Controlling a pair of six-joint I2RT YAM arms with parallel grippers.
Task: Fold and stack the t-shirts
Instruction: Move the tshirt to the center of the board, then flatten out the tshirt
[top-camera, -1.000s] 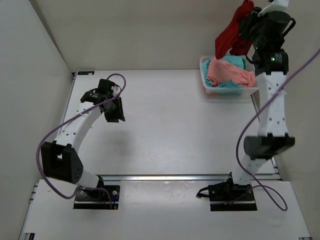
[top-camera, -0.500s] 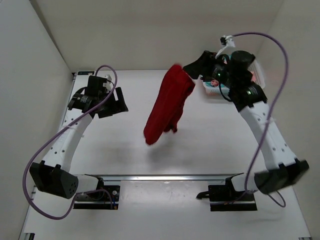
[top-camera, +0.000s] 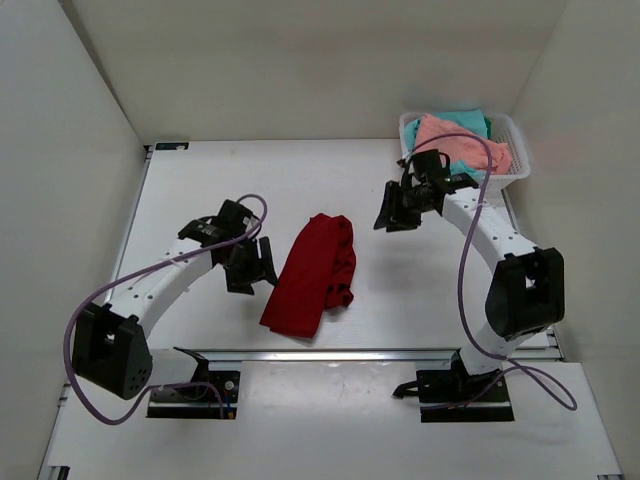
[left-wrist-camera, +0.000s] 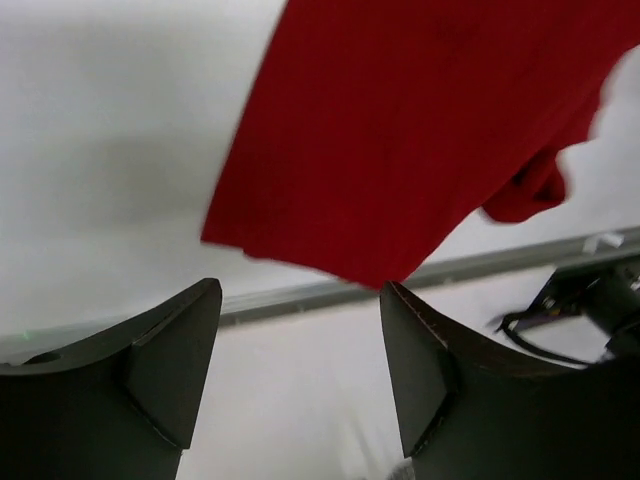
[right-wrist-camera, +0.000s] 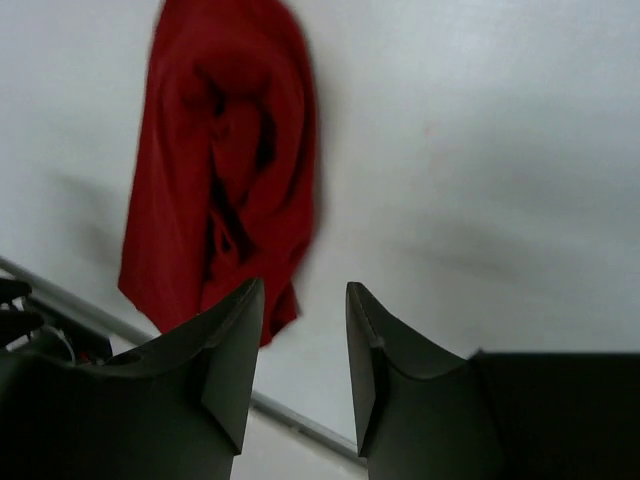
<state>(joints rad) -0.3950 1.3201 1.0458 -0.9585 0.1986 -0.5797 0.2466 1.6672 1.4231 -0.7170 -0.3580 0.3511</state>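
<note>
- In the top view, the dark red t-shirt (top-camera: 312, 275) is seen lying crumpled near the middle of the table (top-camera: 220, 180). It is not held by either arm.
- The left gripper (top-camera: 262, 266) is seen just beside the shirt's left edge, and the right gripper (top-camera: 392, 212) near its far right end, apart from it.
- The salmon pink t-shirt (top-camera: 455, 145) and the teal t-shirt (top-camera: 468, 120) are piled in the white basket (top-camera: 516, 140) at the far right corner.
- In the left wrist view, the left gripper's jaws are spread wide and nothing is gripped. The red cloth lies flat on the table beyond the fingers.
- In the right wrist view, the right gripper's jaws are parted and nothing is held between them. The bunched red shirt is seen further off on the table.
</note>
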